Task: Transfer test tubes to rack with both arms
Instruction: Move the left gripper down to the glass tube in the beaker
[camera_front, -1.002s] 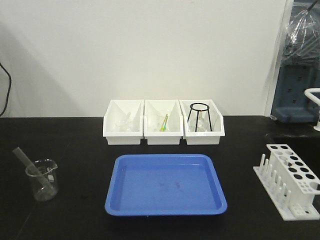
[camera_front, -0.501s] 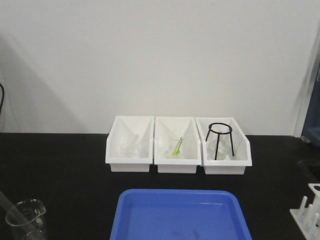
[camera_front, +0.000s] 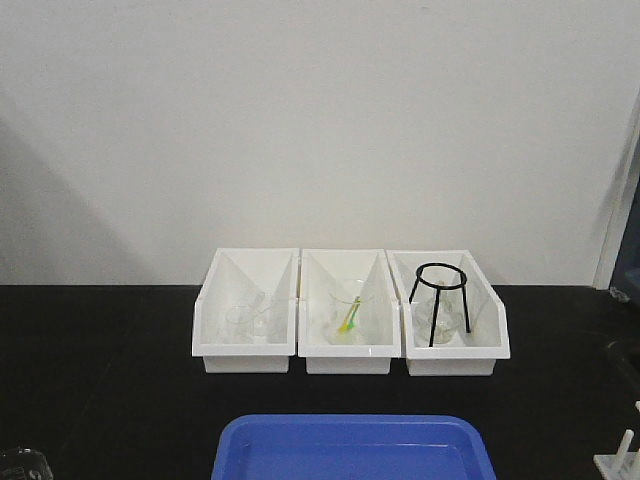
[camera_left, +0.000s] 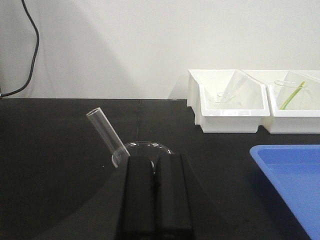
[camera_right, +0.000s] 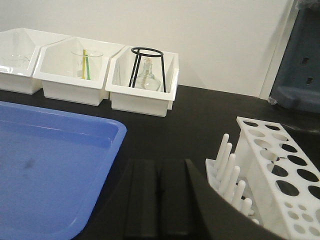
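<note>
The black table (camera_front: 100, 380) carries a blue tray (camera_right: 45, 165) in front, with three white bins (camera_front: 350, 320) against the wall behind it. The white rack (camera_right: 280, 170) stands to the right of the tray, its top holes all open. On the far left, a glass beaker (camera_left: 147, 150) holds one glass tube (camera_left: 106, 131), which leans up and to the left with its open mouth clear of the rim. The tube looks light, stiff, smooth and easy to break or let slip. It is probably best pinched gently on the bare upper part above the rim and drawn out along its own slant. The left gripper (camera_left: 154, 162) sits just in front of the beaker with its fingers pressed together on nothing. The right gripper (camera_right: 159, 165), beside the rack, is closed and empty too. A second ago the front view took in the whole beaker, tray and rack. Now it looks higher, so only slivers of beaker and rack show at the bottom corners.
</note>
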